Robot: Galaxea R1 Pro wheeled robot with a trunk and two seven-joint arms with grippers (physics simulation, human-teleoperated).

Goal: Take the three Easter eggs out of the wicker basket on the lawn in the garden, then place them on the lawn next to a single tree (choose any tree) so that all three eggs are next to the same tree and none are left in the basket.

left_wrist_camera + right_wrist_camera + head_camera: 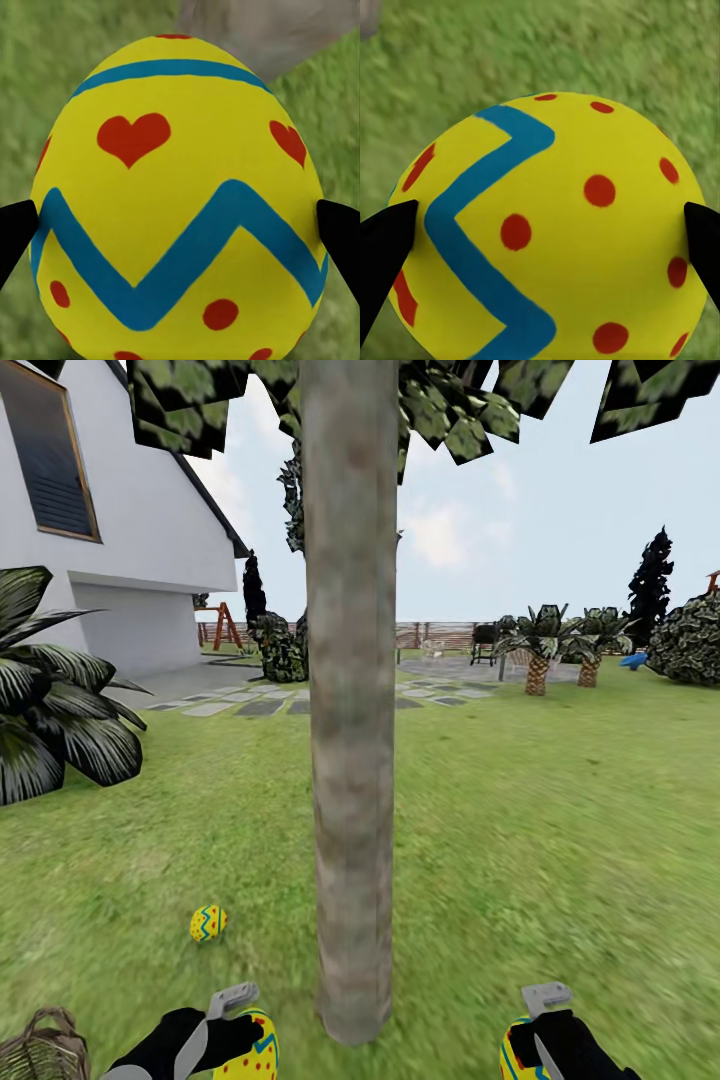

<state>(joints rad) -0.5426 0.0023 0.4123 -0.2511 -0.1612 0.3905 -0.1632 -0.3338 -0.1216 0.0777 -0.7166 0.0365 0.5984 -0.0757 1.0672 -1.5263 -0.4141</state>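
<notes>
A thick mottled grey-brown tree [349, 700] trunk rises straight ahead from the lawn [560, 830]. One yellow Easter egg [208, 923] lies on the grass just left of the trunk's base. My left gripper [243, 1028] is shut on a second egg [178, 202] at the bottom left, close to the trunk. At the bottom right my right gripper [530, 1032] is shut on a third egg [547, 229], right of the trunk. The wicker basket [42, 1048] shows its rim at the lower left corner; its inside is hidden.
A dark broad-leaved plant [55, 690] stands at the left by the white house [110, 530]. Grey paving slabs [250, 705] lie beyond the tree. Short palms [540, 650] and a bush [690, 640] stand far right before the wooden fence.
</notes>
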